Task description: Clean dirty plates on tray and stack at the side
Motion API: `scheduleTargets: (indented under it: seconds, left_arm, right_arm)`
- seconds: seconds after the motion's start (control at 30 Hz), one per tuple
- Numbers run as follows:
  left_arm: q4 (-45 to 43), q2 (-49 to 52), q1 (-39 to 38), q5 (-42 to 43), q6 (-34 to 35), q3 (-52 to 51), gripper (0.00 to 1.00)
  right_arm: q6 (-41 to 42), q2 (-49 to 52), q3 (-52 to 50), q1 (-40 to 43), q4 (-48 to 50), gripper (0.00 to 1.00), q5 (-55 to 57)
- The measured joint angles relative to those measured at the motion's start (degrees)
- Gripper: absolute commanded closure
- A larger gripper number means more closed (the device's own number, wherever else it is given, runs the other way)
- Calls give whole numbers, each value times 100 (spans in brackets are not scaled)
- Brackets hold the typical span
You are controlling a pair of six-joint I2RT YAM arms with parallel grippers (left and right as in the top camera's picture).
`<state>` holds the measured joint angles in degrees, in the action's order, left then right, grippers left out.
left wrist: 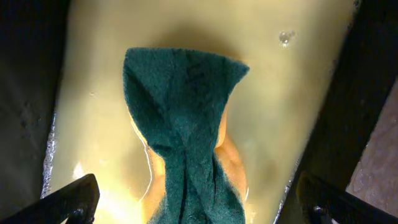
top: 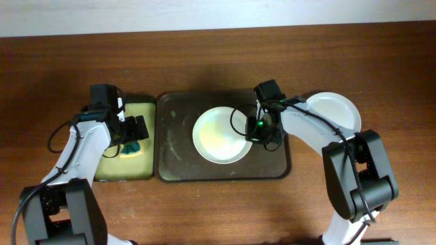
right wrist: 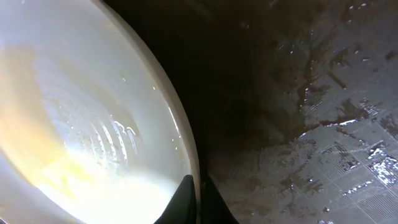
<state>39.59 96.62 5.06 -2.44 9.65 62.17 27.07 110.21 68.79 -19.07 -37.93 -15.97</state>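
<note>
A white plate [top: 219, 135] with a yellow smear lies in the large dark tray [top: 176, 143]. My right gripper [top: 257, 129] is shut on this plate's right rim. The right wrist view shows its fingertips [right wrist: 198, 200] pinched on the rim of the plate [right wrist: 81, 124], over the wet tray [right wrist: 298, 93]. A second white plate [top: 334, 110] lies on the table right of the tray. A pale grey-blue plate is not visible. My left gripper [top: 136, 129] is open above a green and yellow sponge [top: 131, 147]. In the left wrist view its fingers [left wrist: 196, 205] straddle the sponge [left wrist: 183, 112].
The smaller black tray with yellow lining [top: 112, 163] stands left of the large tray and holds the sponge in soapy liquid [left wrist: 286, 93]. The brown wooden table [top: 218, 54] lies around both trays.
</note>
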Motion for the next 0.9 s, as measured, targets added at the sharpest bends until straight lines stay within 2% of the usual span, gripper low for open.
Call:
scheduleTargets:
  seconds: [0.1, 0.13, 0.27, 0.5, 0.67, 0.73, 0.83, 0.9]
  left_arm:
    - [0, 0, 0, 0, 0, -4, 0]
    - [7, 0, 0, 0, 0, -4, 0]
    - [2, 0, 0, 2, 0, -4, 0]
    - [-15, 0, 0, 2, 0, -4, 0]
    - [-15, -44, 48, 94, 0, 0, 1]
    - [111, -568, 334, 140, 2, 81, 1]
    - [282, -2124, 809, 129, 2, 341, 1]
    - [476, -3250, 890, 138, 0, 393, 1]
  right_arm:
    - [-192, 0, 826, 15, -785, 96, 9]
    - [-273, 24, 1379, 17, -1381, 96, 52]
    - [-378, 9, 2918, -109, -2238, 96, 498]
    - [-330, 11, 3064, -931, -1821, 96, 863]
    - [-85, 11, 3064, -1115, -1587, 96, 866]
    - [-4, 24, 3064, -1132, -1241, 96, 868]
    - [22, 221, 3071, -1353, -549, 96, 890]
    - [138, 496, 3069, -1792, 2, 96, 986]
